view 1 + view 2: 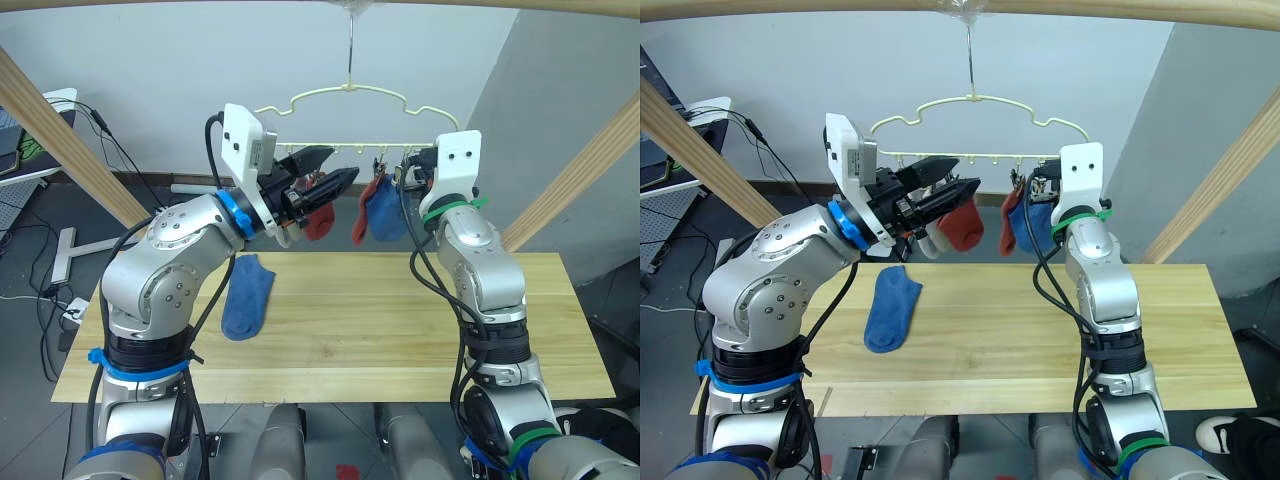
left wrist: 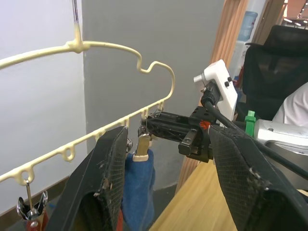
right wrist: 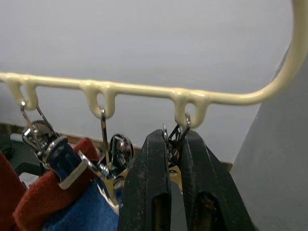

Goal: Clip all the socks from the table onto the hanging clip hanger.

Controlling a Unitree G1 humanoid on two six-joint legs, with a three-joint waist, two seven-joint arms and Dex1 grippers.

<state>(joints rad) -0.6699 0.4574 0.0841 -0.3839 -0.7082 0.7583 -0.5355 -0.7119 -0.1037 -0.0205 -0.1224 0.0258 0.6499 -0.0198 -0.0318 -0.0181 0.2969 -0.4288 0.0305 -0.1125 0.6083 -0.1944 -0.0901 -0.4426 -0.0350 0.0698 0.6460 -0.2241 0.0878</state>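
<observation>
The pale yellow clip hanger (image 1: 350,92) hangs by its hook above the far edge of the table (image 1: 400,330). A red sock (image 1: 320,218), a second red sock (image 1: 360,222) and a blue sock (image 1: 386,212) hang from its clips. A pale grey sock (image 1: 929,242) shows partly under my left arm. Another blue sock (image 1: 247,295) lies flat on the table's left part. My left gripper (image 1: 325,178) is open and empty, raised in front of the hanger's bar. At the bar's right end, my right gripper (image 3: 175,140) is shut on a metal clip (image 3: 176,132).
Slanted wooden frame beams stand at the left (image 1: 60,140) and at the right (image 1: 590,170) of the table, under a round pole across the top (image 1: 1090,12). Cables and a white stand (image 1: 65,250) lie on the floor at the left.
</observation>
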